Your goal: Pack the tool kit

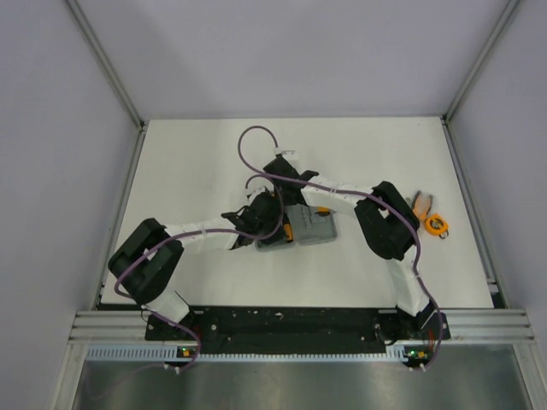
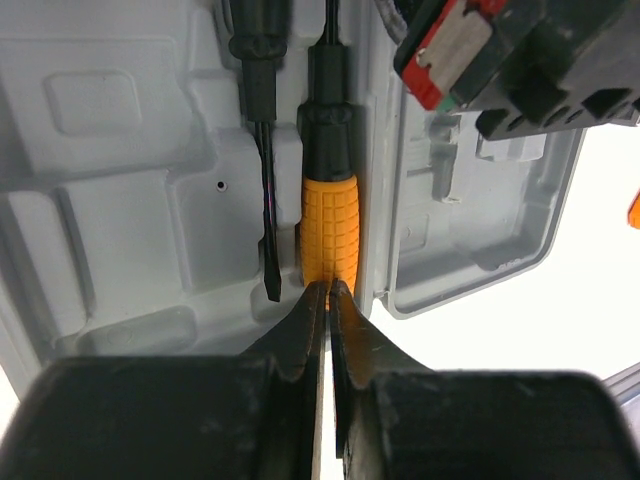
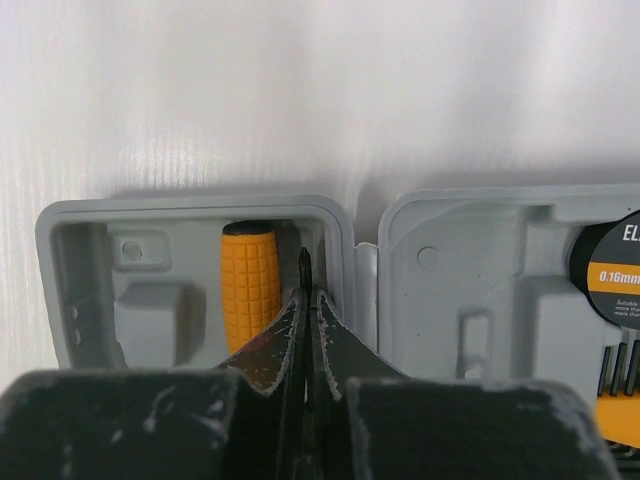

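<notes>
Left gripper (image 2: 328, 298) sits closest to the lens in left wrist view. Its fingers are nearly together w/ only a thin slit between, nothing held, tips touching the butt end of the orange-handled screwdriver (image 2: 328, 225). That driver lies in a moulded slot of the case (image 2: 120, 200), right beside the hinge. A flat-blade screwdriver (image 2: 267, 230) lies just beside it, parallel, blade tip level w/ the orange handle's butt. Part of the right arm (image 2: 520, 60) hangs over the other half of the case.

Right wrist view: right gripper (image 3: 305, 300) also has its fingers almost together. A thin black tip pokes out just past them; can't tell if it's pinched or only lying under the fingers. Orange handle shows just left of the tips, seated in its half of the case. The other half holds a black round roll (image 3: 612, 275) w/ a printed label, cut off at frame edge.

Top view: case lies open at approx centre of the table (image 1: 197, 162), both arms bent in over it from either side. Tape measure (image 1: 438, 225) is out on the table well to the right of the case, beyond the right arm. A small orange-and-grey item (image 1: 420, 203) lies just beside it on the far side, too small to name.
</notes>
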